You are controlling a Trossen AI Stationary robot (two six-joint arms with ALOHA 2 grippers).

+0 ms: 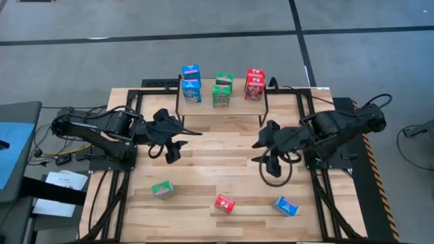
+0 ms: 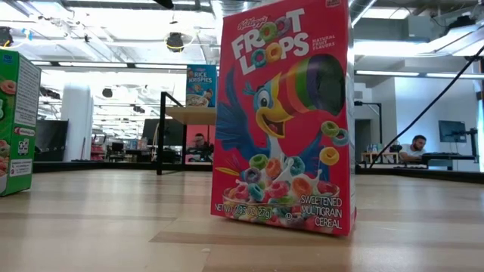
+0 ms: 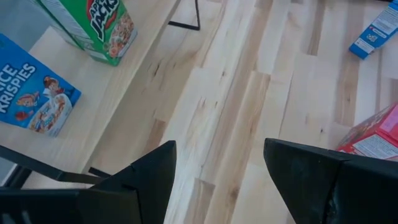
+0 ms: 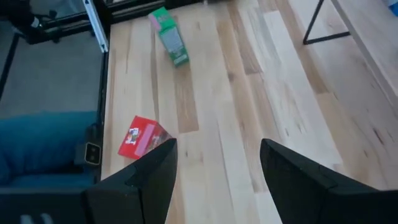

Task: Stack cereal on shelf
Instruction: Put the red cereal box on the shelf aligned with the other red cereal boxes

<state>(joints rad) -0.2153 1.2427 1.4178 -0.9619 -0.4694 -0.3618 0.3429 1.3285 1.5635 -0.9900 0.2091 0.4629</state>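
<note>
Plank tabletop — near its front edge, green box, red box, blue box; at its back, shelf.

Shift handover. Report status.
Both grippers, left and right, open, empty, mid-table. Six boxes on shelf. Three left out front. Nothing blocking.

**A robotics lab in an open-plan office**

A plank table on a black frame stands on grey floor marked with dark lines. Beyond it, under ceiling strip lights, two people sit at desks, one beside a wall monitor.
</note>
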